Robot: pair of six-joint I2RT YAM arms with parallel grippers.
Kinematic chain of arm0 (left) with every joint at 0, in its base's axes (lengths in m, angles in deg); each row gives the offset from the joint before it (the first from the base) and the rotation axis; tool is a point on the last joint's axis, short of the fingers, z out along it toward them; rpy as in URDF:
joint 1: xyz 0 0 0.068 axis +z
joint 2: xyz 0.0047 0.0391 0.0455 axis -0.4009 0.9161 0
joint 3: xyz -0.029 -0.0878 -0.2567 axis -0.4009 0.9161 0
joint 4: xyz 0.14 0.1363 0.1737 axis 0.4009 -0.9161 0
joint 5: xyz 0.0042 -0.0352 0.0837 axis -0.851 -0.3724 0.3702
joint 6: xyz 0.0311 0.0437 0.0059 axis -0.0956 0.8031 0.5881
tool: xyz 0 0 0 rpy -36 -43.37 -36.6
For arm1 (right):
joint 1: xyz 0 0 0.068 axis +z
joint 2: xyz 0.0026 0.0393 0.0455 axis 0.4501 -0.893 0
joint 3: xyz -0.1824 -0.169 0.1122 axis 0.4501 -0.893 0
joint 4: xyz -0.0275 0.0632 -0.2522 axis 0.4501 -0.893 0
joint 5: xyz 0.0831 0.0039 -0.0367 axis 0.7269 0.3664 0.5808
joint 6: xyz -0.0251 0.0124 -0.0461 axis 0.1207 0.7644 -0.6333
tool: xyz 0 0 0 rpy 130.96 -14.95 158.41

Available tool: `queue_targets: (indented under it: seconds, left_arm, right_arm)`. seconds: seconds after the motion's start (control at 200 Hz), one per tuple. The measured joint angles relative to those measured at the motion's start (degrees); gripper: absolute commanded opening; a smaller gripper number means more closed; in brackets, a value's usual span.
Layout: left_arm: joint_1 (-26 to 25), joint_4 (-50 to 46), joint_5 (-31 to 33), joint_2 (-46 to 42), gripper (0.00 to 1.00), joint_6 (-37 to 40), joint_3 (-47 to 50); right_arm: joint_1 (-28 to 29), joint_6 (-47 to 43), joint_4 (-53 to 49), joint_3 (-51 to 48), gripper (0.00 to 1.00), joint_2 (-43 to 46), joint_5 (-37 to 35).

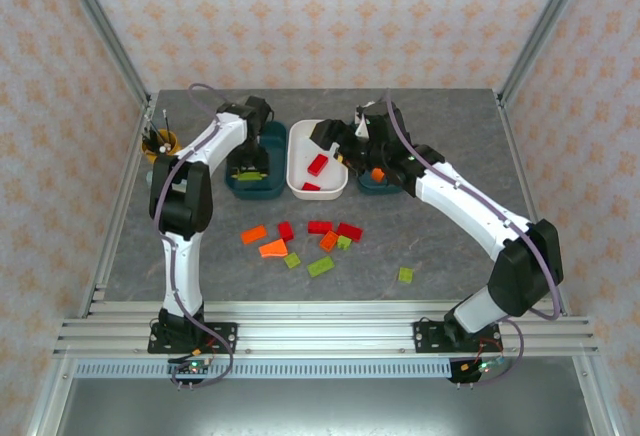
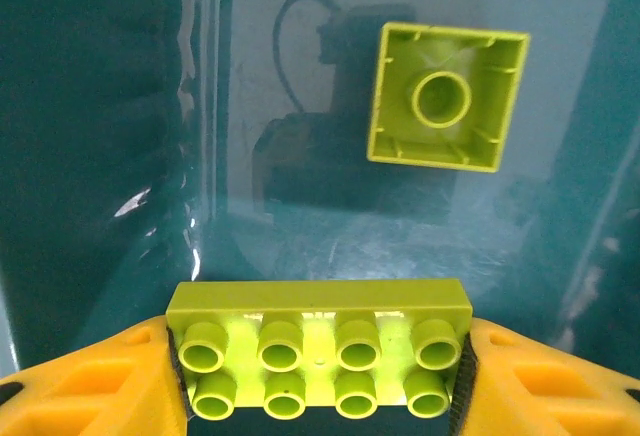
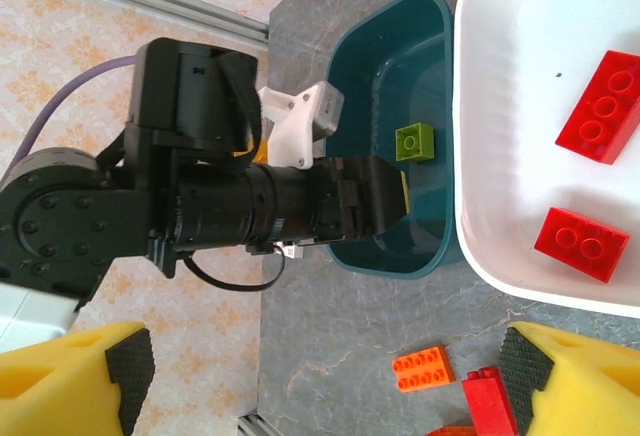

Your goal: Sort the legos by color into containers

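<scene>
We log a long green brick (image 2: 318,306) pinched in the left gripper (image 2: 320,381), over the left teal tray (image 2: 90,156); a square green brick (image 2: 447,96) lies on its floor beyond. We note the right gripper (image 3: 325,361) spread wide above the bench (image 3: 350,326).

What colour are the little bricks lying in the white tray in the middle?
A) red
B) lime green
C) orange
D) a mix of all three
A: the white tray holds two red bricks, and nothing of another colour lies in it.
</scene>
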Motion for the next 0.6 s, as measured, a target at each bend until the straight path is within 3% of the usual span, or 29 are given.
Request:
queue_targets:
  seconds: [0.255, 0.601]
  left_arm:
    - [-0.4, -0.2, 1.5, 1.2, 0.70, 0.2, 0.0]
    - [-2.6, -2.1, 1.7, 1.1, 0.74, 0.2, -4.5]
  right_arm:
    - [0.0, 0.1, -0.7, 0.0, 0.91, 0.0, 0.0]
    - [-0.1, -2.5, -5.7, -1.1, 0.91, 1.2, -1.6]
